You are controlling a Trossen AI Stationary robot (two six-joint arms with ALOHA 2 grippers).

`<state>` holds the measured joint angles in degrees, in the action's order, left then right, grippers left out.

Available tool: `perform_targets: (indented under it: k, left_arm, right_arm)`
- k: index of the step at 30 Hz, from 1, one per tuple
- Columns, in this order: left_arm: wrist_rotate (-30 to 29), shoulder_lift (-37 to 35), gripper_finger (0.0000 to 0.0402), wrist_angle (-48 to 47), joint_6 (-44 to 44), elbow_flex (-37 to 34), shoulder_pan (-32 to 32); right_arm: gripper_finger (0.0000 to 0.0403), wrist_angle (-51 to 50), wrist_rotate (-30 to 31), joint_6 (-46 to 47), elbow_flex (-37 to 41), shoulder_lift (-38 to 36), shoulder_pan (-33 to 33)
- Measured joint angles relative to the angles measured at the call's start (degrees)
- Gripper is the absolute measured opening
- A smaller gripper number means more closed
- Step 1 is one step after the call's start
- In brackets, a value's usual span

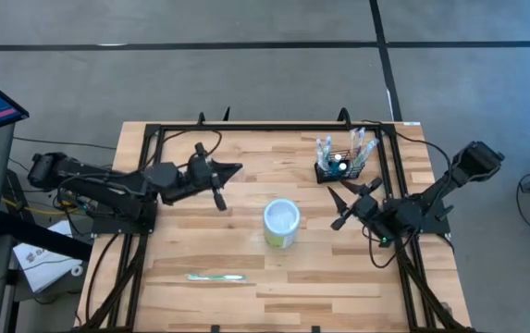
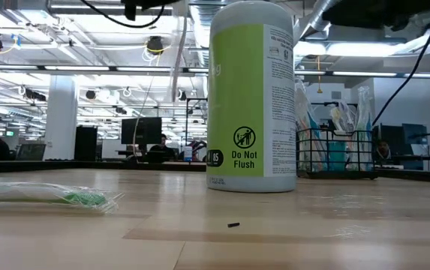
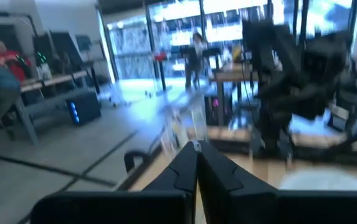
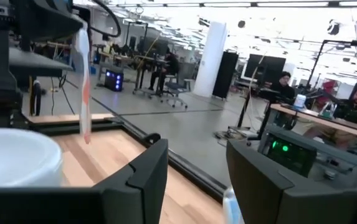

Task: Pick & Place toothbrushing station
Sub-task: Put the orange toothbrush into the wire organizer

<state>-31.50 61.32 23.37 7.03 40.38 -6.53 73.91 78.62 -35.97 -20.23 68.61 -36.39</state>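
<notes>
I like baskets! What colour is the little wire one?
Black. The basket shows best in the high view, holding wrapped toothbrushes.

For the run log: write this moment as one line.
left gripper: shut, holding wrapped toothbrush | right gripper: open, beside wire-mesh basket | another wrapped toothbrush: on table | cup: mid-table

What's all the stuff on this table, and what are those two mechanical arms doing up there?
Wire basket: one, black, far right part of the table, holding wrapped toothbrushes upright.
Round container: one, white and pale green, "Do Not Flush" label, middle of the table.
Wrapped toothbrush: one, clear wrapper with green, lying flat near the front edge, left of centre.
Table: one, light wood planks, black frame around it.
Left pincer: one, dark, shut, raised over the far left part of the table, holding another wrapped toothbrush.
Right pincer: one, dark, open, empty, between basket and container.
</notes>
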Motion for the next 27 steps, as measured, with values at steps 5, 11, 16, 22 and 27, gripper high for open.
perform_targets:
  k: [5,11,16,22,27]
  left_arm:
    - [5.5,0.6,0.0000,7.4,0.2,0.0,1.8]
    - [7.6,4.5,0.0000,9.2,0.2,1.7,3.2]
    - [11.9,9.8,0.0000,10.7,0.2,6.9,4.2]
    - [16.3,17.6,0.0000,10.7,1.4,14.9,5.2]
    - [18.7,23.9,0.0000,10.7,2.1,20.7,5.2]
  right_arm:
    - [0.0154,0.5,-3.9,0.2,0.0,0.0,3.1]
    - [0.0154,1.5,-9.8,2.1,0.0,0.0,6.5]
    - [0.0154,1.1,-17.0,6.0,-0.1,0.0,8.8]
    - [0.0154,-3.5,-21.8,9.5,-1.7,0.0,10.8]
    - [0.0154,-14.1,-21.9,9.6,-6.8,0.0,11.8]
